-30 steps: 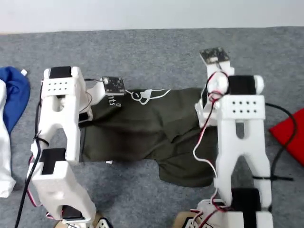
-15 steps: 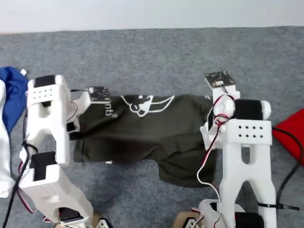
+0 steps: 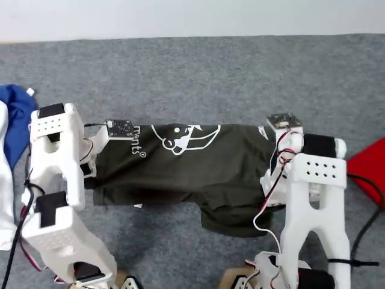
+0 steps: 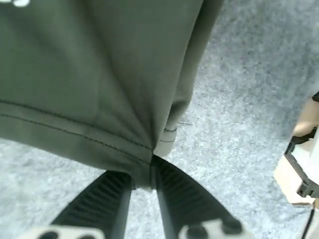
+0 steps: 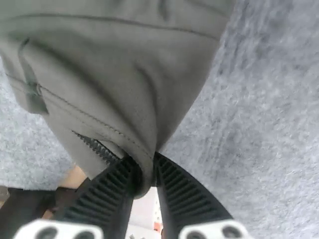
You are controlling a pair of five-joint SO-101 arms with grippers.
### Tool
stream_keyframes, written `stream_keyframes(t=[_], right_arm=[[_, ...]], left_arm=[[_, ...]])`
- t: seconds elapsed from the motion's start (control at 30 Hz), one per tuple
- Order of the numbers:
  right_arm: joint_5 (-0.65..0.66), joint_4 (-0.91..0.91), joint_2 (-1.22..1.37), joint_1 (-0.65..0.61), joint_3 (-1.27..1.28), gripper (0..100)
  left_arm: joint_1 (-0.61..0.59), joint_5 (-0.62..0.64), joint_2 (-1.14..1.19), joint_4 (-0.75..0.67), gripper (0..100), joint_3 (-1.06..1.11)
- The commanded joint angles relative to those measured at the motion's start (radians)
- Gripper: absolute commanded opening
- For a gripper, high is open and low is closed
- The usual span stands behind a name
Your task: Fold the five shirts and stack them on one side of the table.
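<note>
Smack in the middle of the grey worktop sits the dark olive shirt, pulled out wide between the two arms. The left arm is at its left end and the right arm at its right end.

The high view gives you the overall layout. There's a white print along the far edge, left of the middle. A loose flap of the same shirt sags toward the near side, right of the middle.

The wrist views give you the actual grip. In the left wrist view the left pincer is clamped on the shirt's stitched hem, with both ribbed fingers squeezed together on a bunched fold. The cloth fans out from there over the worktop. In the right wrist view the right pincer is likewise closed tight on a pinch of olive fabric at a seamed edge, and the shirt drapes away from it. Can't tell from any of these whether the middle of the shirt is touching the worktop or just hanging above it.

Other laundry sits at the sides in the high view. A blue shirt and a white shirt are at the far-left edge, touching each other. A red shirt is at the right edge, well apart from the olive one.
</note>
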Motion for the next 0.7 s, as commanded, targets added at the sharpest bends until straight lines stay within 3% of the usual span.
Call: stream_keyframes(t=[0.0, 0.33, 0.53, 0.67], right_arm=[[0.012, 0.002, -0.041, 0.007, 0.029, 0.8], [0.13, -0.119, -0.033, 0.008, 0.057, 2.6], [0.127, -0.111, -0.035, 0.015, 0.057, 31.4], [0.13, -0.111, -0.042, 0.007, 0.049, 34.1]], left_arm=[[-0.006, -0.012, 0.034, 0.028, 0, -0.024], [0.009, 0.003, 0.066, 0.028, 4, -0.035], [0.002, 0.008, 0.066, 0.026, 11, -0.077], [0.002, 0.012, 0.064, 0.026, 12, -0.137]])
